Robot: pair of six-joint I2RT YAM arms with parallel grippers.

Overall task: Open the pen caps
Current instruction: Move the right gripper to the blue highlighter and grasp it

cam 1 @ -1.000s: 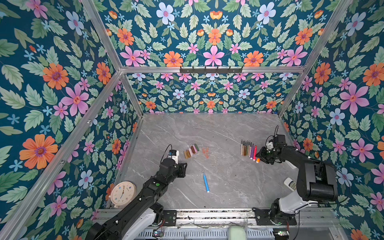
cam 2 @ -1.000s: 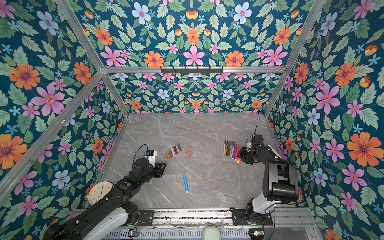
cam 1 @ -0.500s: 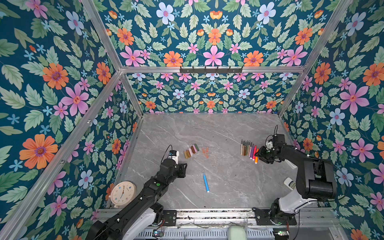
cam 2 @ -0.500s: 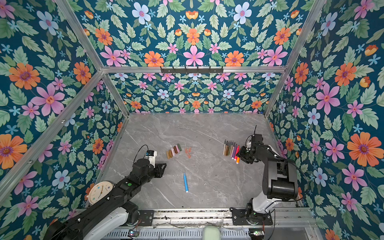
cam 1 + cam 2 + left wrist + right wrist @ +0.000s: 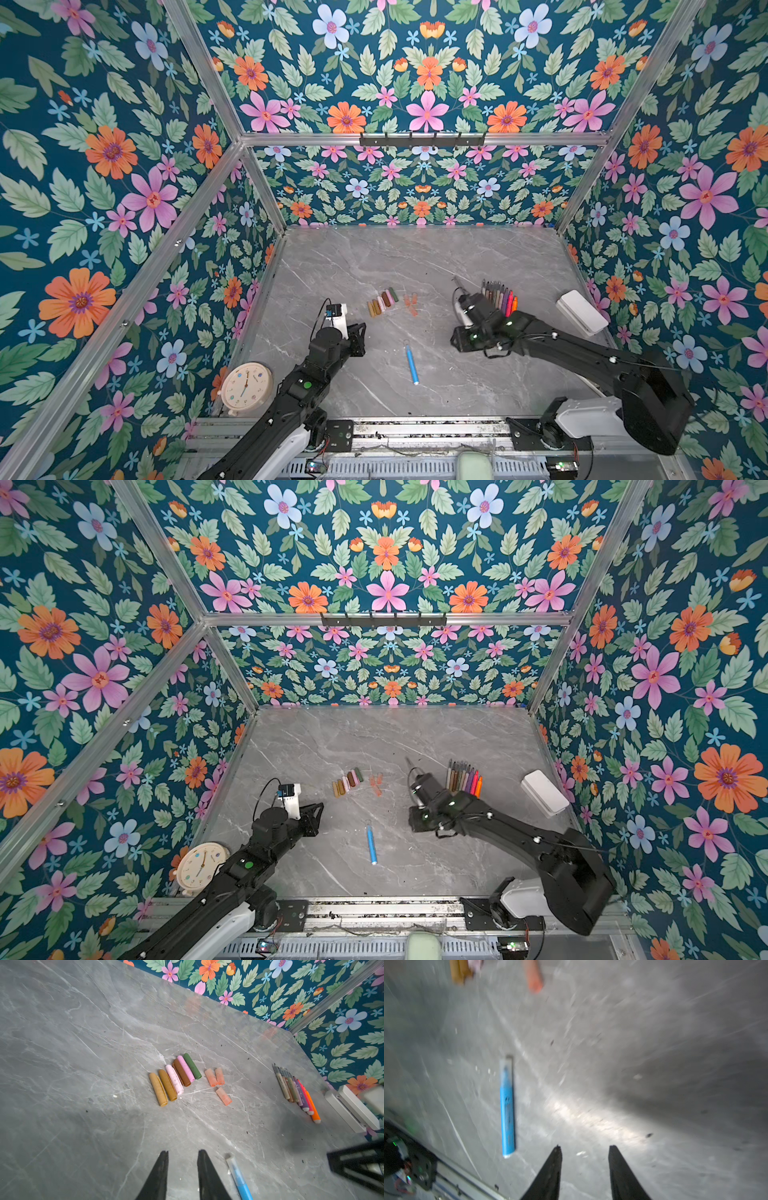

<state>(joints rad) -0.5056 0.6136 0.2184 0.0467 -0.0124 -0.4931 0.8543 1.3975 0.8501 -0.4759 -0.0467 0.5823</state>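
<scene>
While the blue pen (image 5: 411, 365) lies flat on the table (image 5: 415, 257), seemingly capped, left gripper (image 5: 183, 1151) and right gripper (image 5: 585, 1146), both parted and empty, should pinch opposite ends and pull straight.

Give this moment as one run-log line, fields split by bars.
left gripper: open, empty | right gripper: open, empty | blue pen: lying untouched
</scene>
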